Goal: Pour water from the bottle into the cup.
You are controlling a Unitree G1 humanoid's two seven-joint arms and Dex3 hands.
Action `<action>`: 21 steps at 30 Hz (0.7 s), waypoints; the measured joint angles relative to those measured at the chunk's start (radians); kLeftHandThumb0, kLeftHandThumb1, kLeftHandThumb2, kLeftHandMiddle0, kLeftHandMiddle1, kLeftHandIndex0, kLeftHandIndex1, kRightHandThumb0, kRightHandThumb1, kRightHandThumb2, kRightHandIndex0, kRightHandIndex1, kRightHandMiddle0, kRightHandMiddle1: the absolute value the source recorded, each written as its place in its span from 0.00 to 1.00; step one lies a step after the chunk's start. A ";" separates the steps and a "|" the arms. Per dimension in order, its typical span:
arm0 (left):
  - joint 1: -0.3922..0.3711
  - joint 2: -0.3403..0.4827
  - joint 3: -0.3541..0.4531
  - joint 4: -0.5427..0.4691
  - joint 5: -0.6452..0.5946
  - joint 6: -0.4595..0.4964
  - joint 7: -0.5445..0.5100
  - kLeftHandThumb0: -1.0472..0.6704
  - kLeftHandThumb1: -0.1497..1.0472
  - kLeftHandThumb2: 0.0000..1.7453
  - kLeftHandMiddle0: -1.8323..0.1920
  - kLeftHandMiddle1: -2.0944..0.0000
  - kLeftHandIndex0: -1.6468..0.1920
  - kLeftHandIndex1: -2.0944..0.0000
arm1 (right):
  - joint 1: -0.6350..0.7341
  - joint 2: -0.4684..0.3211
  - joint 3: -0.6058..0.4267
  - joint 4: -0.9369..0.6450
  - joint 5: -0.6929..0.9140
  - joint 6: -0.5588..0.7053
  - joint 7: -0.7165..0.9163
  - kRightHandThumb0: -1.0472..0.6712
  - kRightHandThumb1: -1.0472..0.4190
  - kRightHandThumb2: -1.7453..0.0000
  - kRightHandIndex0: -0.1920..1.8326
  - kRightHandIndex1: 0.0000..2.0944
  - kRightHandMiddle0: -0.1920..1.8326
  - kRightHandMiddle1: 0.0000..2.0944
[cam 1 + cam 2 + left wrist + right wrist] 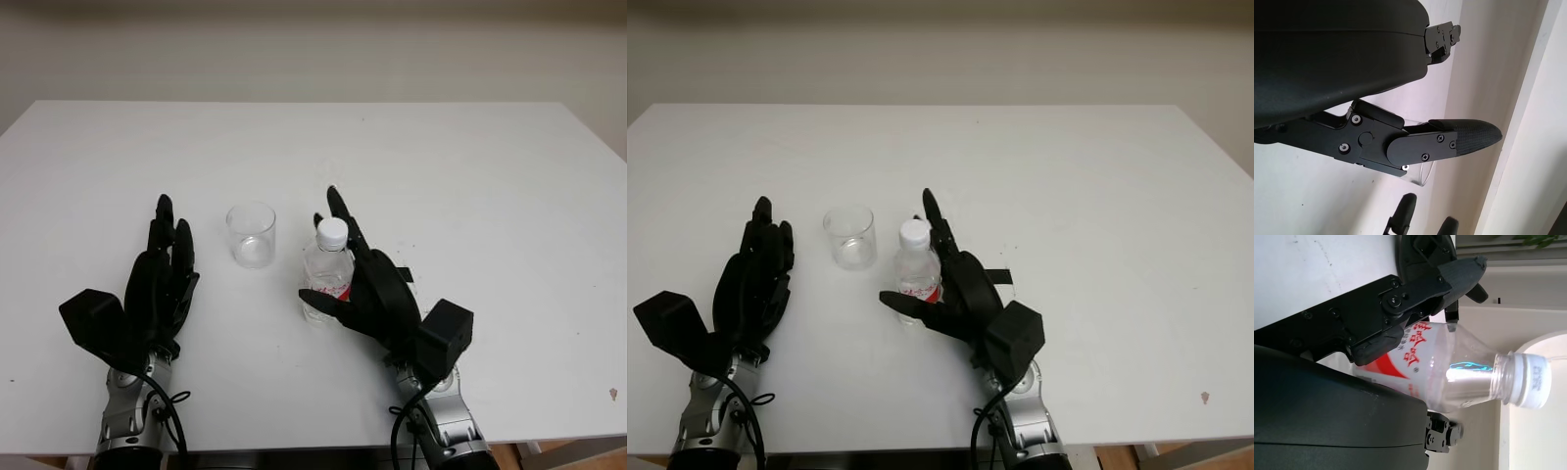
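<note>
The small clear plastic bottle with a white cap and red label point(326, 277) stands upright on the white table point(470, 176), just right of the clear glass cup point(252, 234). Right hand point(367, 284) is open beside its body, just starting to close; I'd get a firm grip before lifting. Cap looks on, so nothing pours yet. Left hand point(162, 279) sits open beside the cup.
</note>
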 measured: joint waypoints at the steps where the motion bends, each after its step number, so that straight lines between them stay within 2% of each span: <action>1: 0.000 -0.001 0.000 -0.001 0.000 0.000 0.001 0.17 1.00 0.28 1.00 0.98 1.00 0.98 | 0.001 0.000 0.003 -0.011 -0.001 0.012 -0.003 0.16 0.10 0.97 0.05 0.81 0.00 0.62; 2: 0.001 -0.002 0.000 -0.002 0.000 0.000 0.002 0.17 1.00 0.28 1.00 0.98 1.00 0.98 | 0.002 0.000 0.005 -0.022 -0.002 0.025 -0.007 0.17 0.10 0.97 0.09 0.86 0.00 0.72; 4: 0.002 -0.007 0.000 -0.004 0.000 0.000 0.003 0.17 1.00 0.27 1.00 0.98 1.00 0.98 | 0.002 0.000 0.011 -0.038 -0.005 0.049 -0.011 0.19 0.10 0.97 0.14 0.93 0.02 0.84; 5: 0.002 -0.009 0.000 -0.006 0.000 0.000 0.004 0.17 1.00 0.27 1.00 0.98 1.00 0.98 | 0.003 -0.001 0.012 -0.042 -0.006 0.057 -0.010 0.20 0.09 0.97 0.19 0.96 0.05 0.90; 6: 0.003 -0.010 -0.001 -0.007 0.000 0.000 0.005 0.17 1.00 0.27 1.00 0.98 1.00 0.98 | 0.003 -0.002 0.015 -0.044 -0.006 0.063 -0.008 0.23 0.08 0.97 0.28 0.99 0.10 0.96; 7: 0.003 -0.010 -0.001 -0.007 0.000 -0.001 0.005 0.17 1.00 0.27 1.00 0.98 1.00 0.98 | 0.004 -0.005 0.018 -0.048 -0.006 0.068 -0.006 0.24 0.07 0.96 0.34 0.99 0.15 0.98; 11: 0.004 -0.011 -0.001 -0.007 0.002 -0.004 0.006 0.17 1.00 0.27 1.00 0.98 0.99 0.98 | 0.009 -0.022 0.034 -0.071 -0.039 0.076 -0.008 0.28 0.01 0.95 0.60 1.00 0.40 1.00; 12: 0.005 -0.011 -0.001 -0.007 0.002 -0.004 0.005 0.17 1.00 0.27 1.00 0.98 0.99 0.98 | 0.009 -0.024 0.039 -0.078 -0.048 0.082 -0.012 0.29 0.00 0.93 0.68 1.00 0.49 1.00; 16: 0.005 -0.011 0.000 -0.007 0.002 -0.004 0.005 0.17 1.00 0.27 1.00 0.98 0.99 0.97 | 0.009 -0.027 0.052 -0.091 -0.060 0.100 -0.014 0.29 0.00 0.83 0.90 1.00 0.72 1.00; 18: 0.005 -0.010 0.000 -0.007 0.002 -0.003 0.005 0.17 1.00 0.28 1.00 0.98 1.00 0.98 | 0.008 -0.033 0.059 -0.095 -0.077 0.098 -0.018 0.30 0.00 0.78 0.98 1.00 0.80 1.00; 21: 0.005 -0.010 0.000 -0.007 0.002 -0.001 0.005 0.17 1.00 0.28 1.00 0.98 0.99 0.97 | 0.005 -0.037 0.064 -0.098 -0.100 0.096 -0.028 0.31 0.00 0.74 1.00 1.00 0.87 1.00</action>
